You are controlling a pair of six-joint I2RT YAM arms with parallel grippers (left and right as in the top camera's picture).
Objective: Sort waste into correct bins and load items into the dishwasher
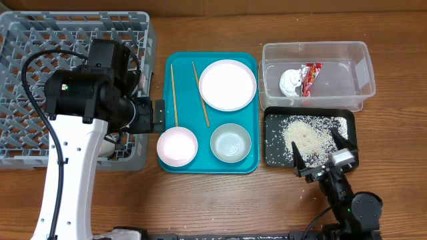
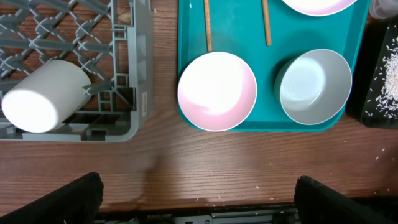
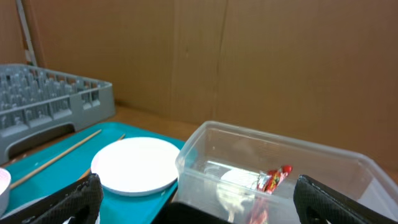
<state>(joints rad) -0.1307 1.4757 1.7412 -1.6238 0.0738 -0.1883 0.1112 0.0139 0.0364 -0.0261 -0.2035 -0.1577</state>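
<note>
Robot-laboratory test bench, not a domestic kitchen: wood-grain table [image 1: 220, 200] backed by plain cardboard panels [image 3: 261, 62], with a commercial grey dish rack [image 1: 40, 40] and teal tray [image 1: 185, 100] staged on it.

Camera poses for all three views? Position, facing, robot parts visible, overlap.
Overhead: above the table, facing straight down; dish rack to clear tub; left arm and right arm show.
Left wrist: on left arm, facing down at pink bowl, grey-green bowl, rack corner; own jaws apart at bottom corners.
Right wrist: low, facing level past plate and clear tub to a cardboard wall; own jaws at bottom corners.
Shared: both wrist views catch teal tray, plate, chopsticks.
</note>
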